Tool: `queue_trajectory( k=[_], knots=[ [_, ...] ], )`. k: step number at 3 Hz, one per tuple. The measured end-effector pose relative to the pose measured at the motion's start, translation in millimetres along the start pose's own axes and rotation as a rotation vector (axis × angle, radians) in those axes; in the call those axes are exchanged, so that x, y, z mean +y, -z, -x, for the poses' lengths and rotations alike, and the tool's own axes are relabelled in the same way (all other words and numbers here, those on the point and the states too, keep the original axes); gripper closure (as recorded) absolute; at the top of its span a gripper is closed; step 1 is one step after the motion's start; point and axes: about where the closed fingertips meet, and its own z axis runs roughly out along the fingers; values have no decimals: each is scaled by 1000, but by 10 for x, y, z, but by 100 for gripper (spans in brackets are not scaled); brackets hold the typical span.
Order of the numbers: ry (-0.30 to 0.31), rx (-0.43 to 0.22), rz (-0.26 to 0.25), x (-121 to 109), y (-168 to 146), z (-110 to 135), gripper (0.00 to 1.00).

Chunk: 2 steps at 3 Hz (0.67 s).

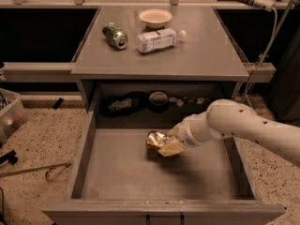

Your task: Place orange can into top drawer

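Note:
The orange can (155, 139), shiny gold and dented, is held in my gripper (165, 145) low inside the open top drawer (117, 172), close to or on its bare grey bottom near the middle. My white arm reaches in from the right. The pale fingers (171, 147) are closed around the can's right side. The drawer stands pulled fully out, with two small dark handle fittings on its front edge.
On the tabletop (206, 46) lie a green can (115, 34) on its side, a white-labelled clear bottle (159, 40) and a pale bowl (155, 18). Dark items sit at the drawer's back (140, 102). A plastic bin (9, 116) is on the floor at left.

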Motion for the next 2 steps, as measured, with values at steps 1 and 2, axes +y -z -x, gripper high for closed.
queue_trajectory(
  k=[1, 2],
  knots=[
    [-36, 39, 3, -1, -105, -238, 100],
    [-40, 42, 4, -4, -87, -239, 85]
  ],
)
